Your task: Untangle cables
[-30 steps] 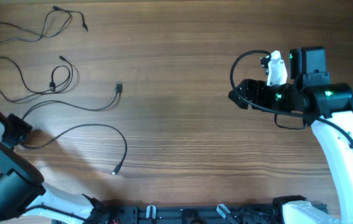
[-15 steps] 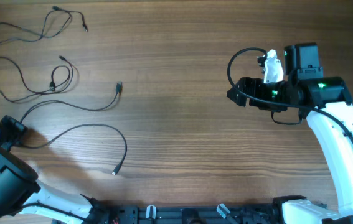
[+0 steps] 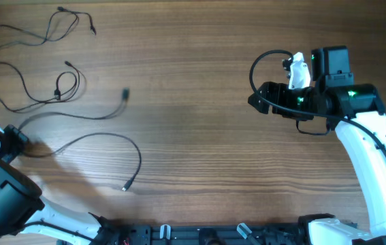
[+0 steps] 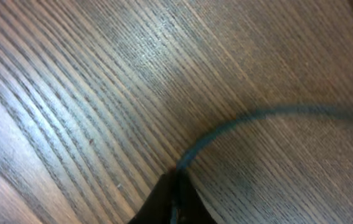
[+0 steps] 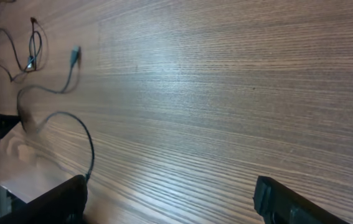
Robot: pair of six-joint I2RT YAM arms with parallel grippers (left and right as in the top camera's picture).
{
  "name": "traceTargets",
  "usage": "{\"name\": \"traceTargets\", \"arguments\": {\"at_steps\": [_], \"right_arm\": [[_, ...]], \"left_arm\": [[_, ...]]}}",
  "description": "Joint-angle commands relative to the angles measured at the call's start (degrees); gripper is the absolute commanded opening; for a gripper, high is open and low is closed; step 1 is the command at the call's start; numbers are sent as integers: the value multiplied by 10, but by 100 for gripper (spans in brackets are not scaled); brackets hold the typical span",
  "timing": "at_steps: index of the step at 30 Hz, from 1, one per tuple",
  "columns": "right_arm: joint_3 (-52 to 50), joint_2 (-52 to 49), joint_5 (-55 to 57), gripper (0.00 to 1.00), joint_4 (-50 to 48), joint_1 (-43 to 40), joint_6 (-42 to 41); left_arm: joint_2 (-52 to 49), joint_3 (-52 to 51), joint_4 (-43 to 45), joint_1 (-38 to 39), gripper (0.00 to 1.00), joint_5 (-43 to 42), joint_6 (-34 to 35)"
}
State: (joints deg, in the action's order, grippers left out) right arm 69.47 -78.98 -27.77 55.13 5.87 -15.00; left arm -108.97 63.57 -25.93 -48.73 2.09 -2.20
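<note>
1. The left gripper (image 3: 17,141) is shut tight on one thin black cable (image 3: 104,138) at the left edge of the table (image 3: 199,156); in the left wrist view the cable comes right out from between the closed fingers (image 4: 173,198).
2. All the cables lie on the left side of the table; a looped cable (image 3: 43,92) and a top cable (image 3: 36,30) sit higher up, apart from the held one.
3. The right gripper (image 5: 170,199) is wide open and holds nothing; it hangs over the right side, well apart from every cable.
4. To do this step well, I think the left gripper should pull slow and low, away from the looped cable; a strand from the grip runs just below that loop and could drag it along.
5. Watch the plug (image 3: 126,186) at the near end so it slides and does not snag; the other plug (image 3: 124,94) looks blurry, so I cannot tell how it lies.
6. Let go only when the cable lies alone, not touching the others.
</note>
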Motion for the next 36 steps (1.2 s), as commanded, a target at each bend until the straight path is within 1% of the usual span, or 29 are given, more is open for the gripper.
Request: {"name": "traceTargets", "arguments": {"at_steps": [1,3,6,8,11,14,17,22,24,29,33,36], "right_arm": [[2,-2,8,88,-2,2,-6],[2,-2,8,88,-3,2,-6],[2,-2,8,88,-3,2,-6],[2,-2,8,88,-3,2,-6],[2,-2,7,88,-3,2,-7],[2,-2,7,88,-3,2,-7],[2,-2,7,88,-3,2,-6],[2,-2,7,88,-2,2,-11],[2,-2,8,88,-2,2,-17],[2,-2,7,88,-2,2,-17],[2,-2,8,88,0,2,-29],[2,-2,8,88,0,2,-32]], "left_arm": [[-26,-7,-4,-3,4,90,-23],[-26,-7,-6,-3,4,119,-78],[-25,-6,-6,-3,4,162,-129],[-22,-1,-5,-3,4,185,-149],[-12,10,-5,-3,4,186,-165],[0,31,-3,-2,4,186,-198],[12,62,-2,-2,4,186,-217],[22,116,9,-3,4,186,-217],[22,129,19,-3,4,186,-234],[21,132,56,-5,4,186,-275],[21,132,100,-19,4,197,-274],[21,132,116,-27,4,195,-274]]}}
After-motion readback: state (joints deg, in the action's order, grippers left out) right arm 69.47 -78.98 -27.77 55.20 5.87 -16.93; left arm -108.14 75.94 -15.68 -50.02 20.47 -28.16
